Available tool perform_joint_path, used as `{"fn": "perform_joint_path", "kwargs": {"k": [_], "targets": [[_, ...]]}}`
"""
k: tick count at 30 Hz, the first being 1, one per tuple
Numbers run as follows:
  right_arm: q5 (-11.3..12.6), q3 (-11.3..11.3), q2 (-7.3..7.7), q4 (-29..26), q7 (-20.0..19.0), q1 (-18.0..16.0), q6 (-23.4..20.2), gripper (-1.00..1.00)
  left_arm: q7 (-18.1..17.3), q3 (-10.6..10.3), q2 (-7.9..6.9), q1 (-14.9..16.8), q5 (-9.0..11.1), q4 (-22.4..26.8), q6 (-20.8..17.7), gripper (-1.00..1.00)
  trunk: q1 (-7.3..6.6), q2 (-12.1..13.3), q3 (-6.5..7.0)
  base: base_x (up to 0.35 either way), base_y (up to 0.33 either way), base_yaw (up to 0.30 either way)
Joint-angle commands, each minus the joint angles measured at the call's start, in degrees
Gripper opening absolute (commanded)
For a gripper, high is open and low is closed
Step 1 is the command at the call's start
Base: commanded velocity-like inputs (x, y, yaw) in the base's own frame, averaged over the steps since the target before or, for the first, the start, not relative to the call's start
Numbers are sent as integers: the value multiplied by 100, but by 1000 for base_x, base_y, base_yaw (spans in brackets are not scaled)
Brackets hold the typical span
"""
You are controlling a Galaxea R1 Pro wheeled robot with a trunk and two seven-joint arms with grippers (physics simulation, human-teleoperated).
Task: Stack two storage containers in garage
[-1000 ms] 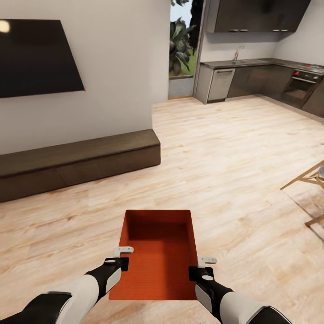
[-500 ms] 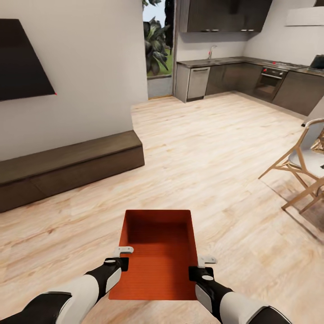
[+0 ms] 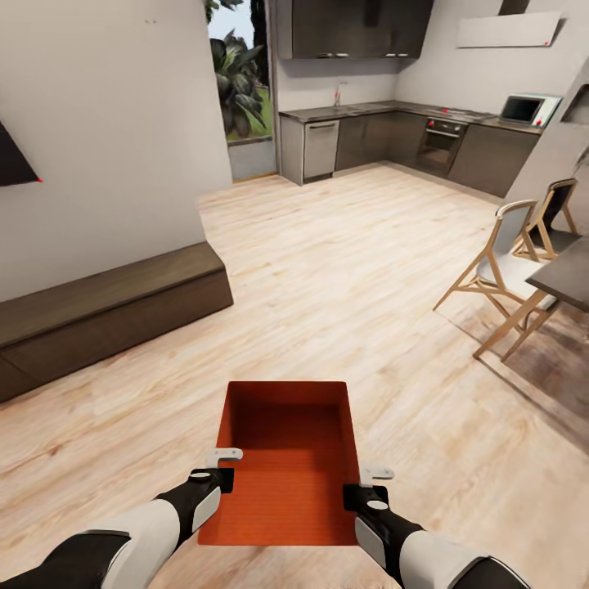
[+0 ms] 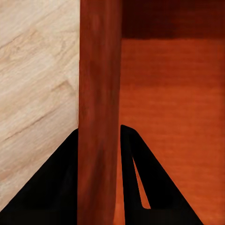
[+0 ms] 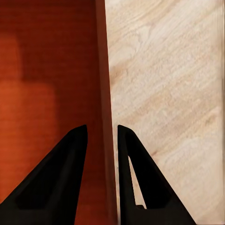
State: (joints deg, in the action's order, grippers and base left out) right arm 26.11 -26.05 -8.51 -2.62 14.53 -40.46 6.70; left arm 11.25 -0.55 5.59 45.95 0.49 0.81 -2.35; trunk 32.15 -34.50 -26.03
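One red-orange storage container [image 3: 286, 458] hangs in front of me above the light wood plank floor, held level between both arms, its open top showing a ribbed bottom. My left gripper [image 3: 219, 466] is shut on its left wall [image 4: 99, 93], one dark finger [image 4: 56, 187] outside and one inside. My right gripper [image 3: 370, 483] is shut on the right wall [image 5: 104, 93] in the same way, with a finger [image 5: 61, 178] inside the bin. The garage is out of view.
A long dark low bench [image 3: 106, 315] runs along the white wall at the left. Wooden chairs [image 3: 499, 278] and a dark table edge [image 3: 564, 274] stand at the right. Dark kitchen cabinets [image 3: 393, 139] line the back, beside a glass opening with plants [image 3: 237, 90].
The whole view has swung rightward: the bench and wall panel slid left, and the chairs, table and more of the kitchen came into sight. The container and both grippers keep their hold unchanged.
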Motion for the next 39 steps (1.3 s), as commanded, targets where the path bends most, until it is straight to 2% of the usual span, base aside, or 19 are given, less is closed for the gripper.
{"fn": "perform_joint_path", "kwargs": {"k": [1,39], "targets": [[-6,-261,95,-2,19,-6,130,-100,298,-24,-2,2,52,-20,-28,-100,1,-6,-6,0,0,-281],[-5,-261,95,-2,16,-6,130,-100,290,-24,3,2,47,-20,-28,-100,1,-6,-6,0,0,-282]]}}
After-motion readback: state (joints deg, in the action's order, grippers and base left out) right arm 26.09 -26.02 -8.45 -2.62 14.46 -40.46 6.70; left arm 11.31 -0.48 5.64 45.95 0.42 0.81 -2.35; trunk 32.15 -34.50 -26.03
